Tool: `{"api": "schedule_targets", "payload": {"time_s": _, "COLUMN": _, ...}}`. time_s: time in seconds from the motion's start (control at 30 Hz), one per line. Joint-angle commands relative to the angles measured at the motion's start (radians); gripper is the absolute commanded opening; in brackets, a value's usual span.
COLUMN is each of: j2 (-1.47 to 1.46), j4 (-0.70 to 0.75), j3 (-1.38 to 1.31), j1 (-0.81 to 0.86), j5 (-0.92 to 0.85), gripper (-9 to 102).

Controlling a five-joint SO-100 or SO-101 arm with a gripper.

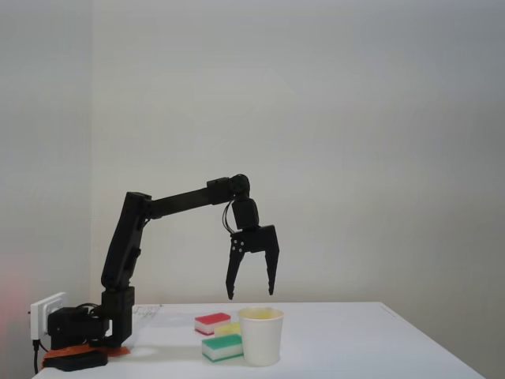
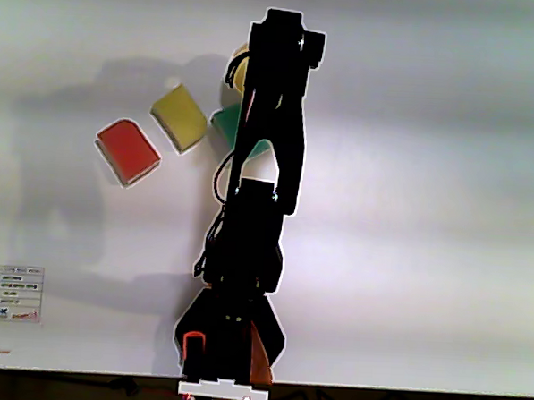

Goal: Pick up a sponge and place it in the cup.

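Note:
The pale yellow sponge point(image 1: 230, 328) point(image 2: 180, 117) lies flat on the white table, between a red-topped sponge point(image 1: 212, 322) point(image 2: 127, 151) and a teal-green-topped sponge point(image 1: 222, 347) point(image 2: 224, 123). The white paper cup point(image 1: 261, 338) stands upright just right of them in the fixed view, and its rim looks yellowish. I cannot tell what is inside it. In the other view the arm hides most of the cup, leaving a sliver point(image 2: 239, 70). My gripper point(image 1: 251, 296) hangs open and empty, its tips pointing down just above the cup's rim and the sponges.
The arm's base point(image 1: 79, 355) is clamped at the table's left end beside a white socket block point(image 1: 46, 312). A small printed label point(image 2: 10, 292) lies near the base. To the right of the cup the table runs on to its edge point(image 1: 442, 347).

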Motion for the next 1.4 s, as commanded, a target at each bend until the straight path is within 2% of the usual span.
{"api": "schedule_targets", "payload": {"time_s": 0.0, "j2": 0.094, "j4": 0.018, "j3": 0.006, "j1": 0.012, "j5": -0.014, "gripper": 30}}
{"api": "schedule_targets", "payload": {"time_s": 0.1, "j2": 0.124, "j4": 0.017, "j3": 0.025, "j1": 0.012, "j5": -0.015, "gripper": 26}}
{"api": "schedule_targets", "payload": {"time_s": 0.4, "j2": 0.183, "j4": -0.043, "j3": 0.054, "j1": 0.012, "j5": -0.026, "gripper": 0}}
{"api": "schedule_targets", "payload": {"time_s": 1.07, "j2": 0.557, "j4": -0.359, "j3": 0.400, "j1": -0.005, "j5": -0.097, "gripper": 0}}
{"api": "schedule_targets", "payload": {"time_s": 1.37, "j2": 0.792, "j4": -0.431, "j3": 0.630, "j1": 0.002, "j5": -0.101, "gripper": 0}}
